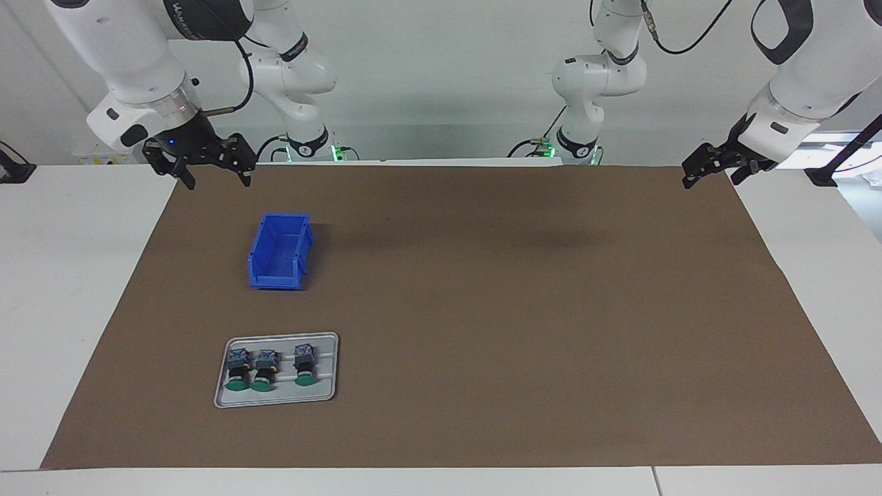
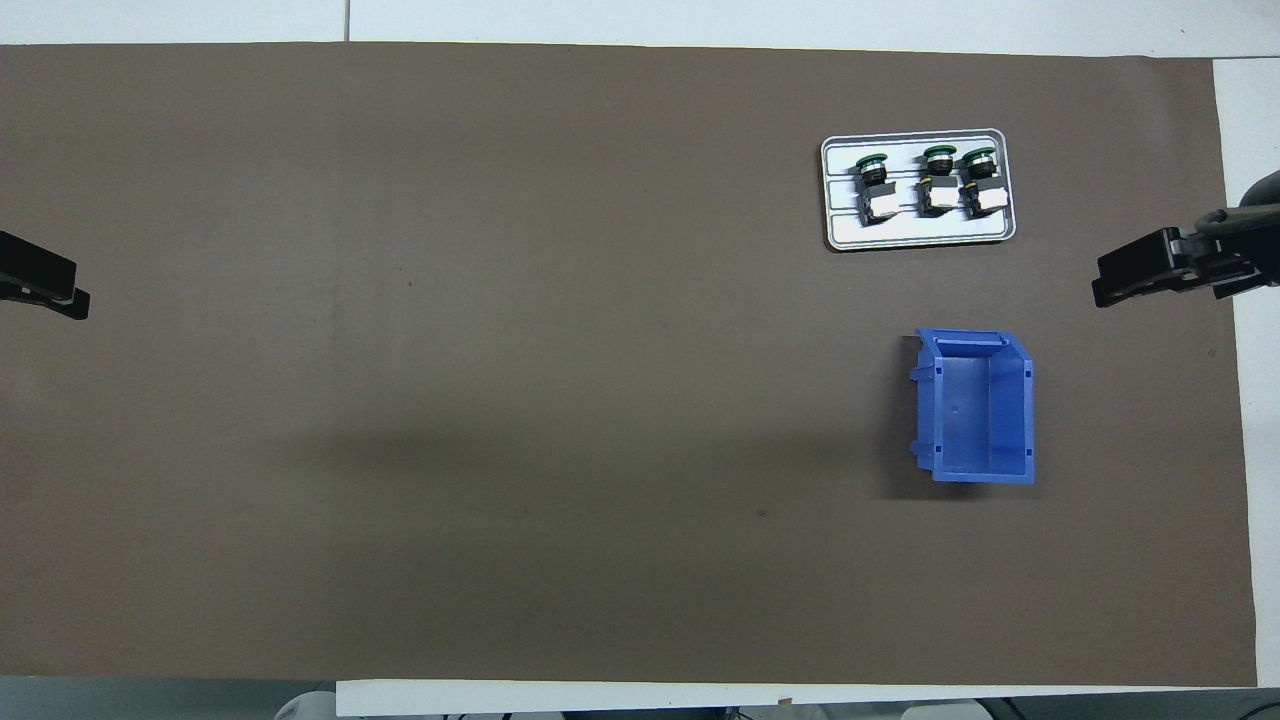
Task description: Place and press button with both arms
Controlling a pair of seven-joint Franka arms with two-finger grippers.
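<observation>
Three green-capped buttons lie side by side on a grey tray [image 1: 275, 399] [image 2: 920, 232] toward the right arm's end of the table. One button [image 1: 304, 365] [image 2: 873, 187] lies slightly apart from the other two [image 1: 251, 368] [image 2: 958, 182]. My right gripper [image 1: 218, 180] [image 2: 1130, 275] hangs open and empty above the mat's edge at that end, apart from the tray. At the left arm's end my left gripper [image 1: 713, 178] [image 2: 60, 295] is also open and empty, raised over the mat's edge, about midway along it.
An empty blue bin [image 1: 279, 251] [image 2: 980, 405] stands nearer to the robots than the tray, at the right arm's end. A brown mat [image 1: 482, 310] covers the table, with white tabletop showing around it.
</observation>
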